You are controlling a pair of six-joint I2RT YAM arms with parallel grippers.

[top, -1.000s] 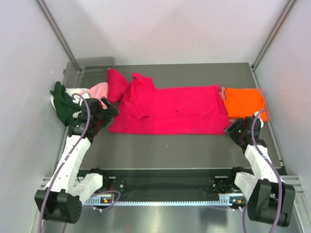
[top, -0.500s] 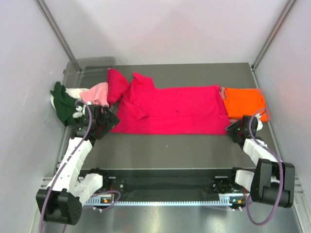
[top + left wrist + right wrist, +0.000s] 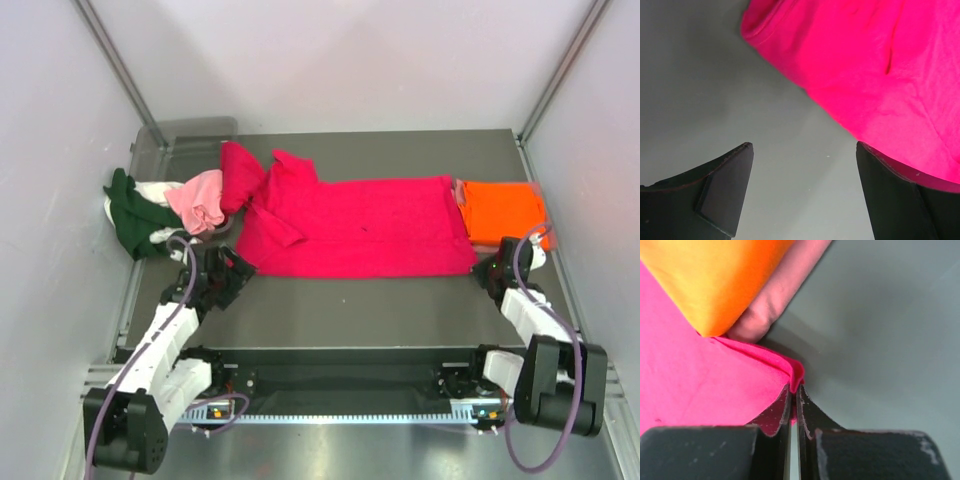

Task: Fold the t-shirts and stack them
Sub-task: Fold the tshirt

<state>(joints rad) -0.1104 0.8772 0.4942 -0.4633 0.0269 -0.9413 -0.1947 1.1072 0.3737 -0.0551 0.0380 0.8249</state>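
A clear grey plastic bin stands in the upper left of the top view. A dark green shirt, a pale pink shirt and a bit of cream cloth are heaped at its front. Whether they lie inside it or just against it cannot be told.

The crimson t-shirt lies spread across the middle of the counter, its collar end bunched toward the bin. Its right edge touches a folded orange t-shirt at the right of the frame. The right wrist view shows a salmon pink layer under the orange one.

The right claw is pressed together on the crimson shirt's lower right corner, with a fold of red cloth pinched between its tips. The left claw is spread wide over bare counter at the lower left corner. The shirt's edge lies just beyond its fingers.

A band of bare counter runs along the shirt's lower edge, and another lies above its upper edge.
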